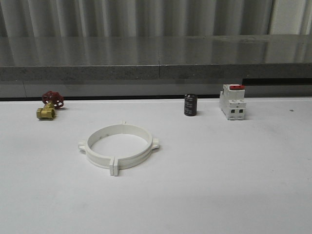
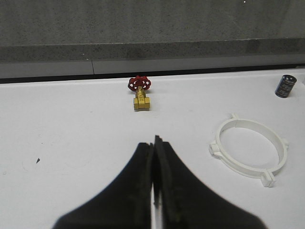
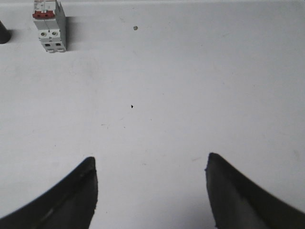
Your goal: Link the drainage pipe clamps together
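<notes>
The drainage pipe clamps (image 1: 118, 147) lie flat on the white table, left of centre, their two white halves meeting as one wide ring with small tabs at the joints. In the left wrist view the same ring of clamps (image 2: 250, 150) sits off to one side of my left gripper (image 2: 153, 141), which is shut with nothing between its black fingers and hovers over bare table. My right gripper (image 3: 151, 162) is open, its two dark fingertips wide apart above bare white table, far from the clamps.
A brass valve with a red handwheel (image 1: 49, 105) stands at the back left. A small black cylinder (image 1: 190, 105) and a white switch with a red top (image 1: 232, 101) stand at the back right. A grey ledge (image 1: 156, 58) runs behind the table.
</notes>
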`<state>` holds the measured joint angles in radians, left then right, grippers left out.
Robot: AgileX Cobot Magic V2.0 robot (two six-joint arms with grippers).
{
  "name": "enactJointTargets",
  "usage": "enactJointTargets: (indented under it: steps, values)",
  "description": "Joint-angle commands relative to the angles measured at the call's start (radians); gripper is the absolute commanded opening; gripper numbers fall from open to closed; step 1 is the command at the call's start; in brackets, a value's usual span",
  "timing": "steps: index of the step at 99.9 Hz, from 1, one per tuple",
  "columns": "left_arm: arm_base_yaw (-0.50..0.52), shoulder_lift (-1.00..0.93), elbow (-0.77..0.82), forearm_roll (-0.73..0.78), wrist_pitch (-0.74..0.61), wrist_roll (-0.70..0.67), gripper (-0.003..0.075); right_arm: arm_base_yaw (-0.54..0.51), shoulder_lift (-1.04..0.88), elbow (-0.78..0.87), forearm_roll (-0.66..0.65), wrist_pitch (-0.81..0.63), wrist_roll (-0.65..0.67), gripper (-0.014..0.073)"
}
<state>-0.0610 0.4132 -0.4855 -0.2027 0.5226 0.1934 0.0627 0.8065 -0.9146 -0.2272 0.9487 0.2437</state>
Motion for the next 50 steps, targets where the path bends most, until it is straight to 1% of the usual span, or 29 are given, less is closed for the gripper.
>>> enactJointTargets:
  steps: [1,14,32,37,42,50]
  values:
    - [-0.006,0.005,-0.024,-0.019,-0.071,-0.001,-0.0021,-0.005,-0.109,0.045,-0.011,-0.068,-0.009,0.0491]
    - [-0.006,0.005,-0.024,-0.019,-0.071,-0.001,-0.0021,-0.005,-0.266,0.122,-0.011,-0.065,-0.009,0.0491]
    - [-0.006,0.005,-0.024,-0.019,-0.071,-0.001,-0.0021,-0.005,-0.432,0.195,-0.011,-0.060,-0.009,0.0476]
    - [-0.006,0.005,-0.024,-0.019,-0.071,-0.001,-0.0021,-0.005,-0.468,0.211,-0.011,-0.059,-0.009,0.0444]
    - [-0.006,0.005,-0.024,-0.019,-0.071,-0.001,-0.0021,-0.005,-0.498,0.226,-0.011,-0.054,-0.009,0.0393]
    - [-0.006,0.005,-0.024,-0.019,-0.071,-0.001,-0.0021,-0.005,-0.518,0.239,-0.011,-0.038,-0.009,0.0266]
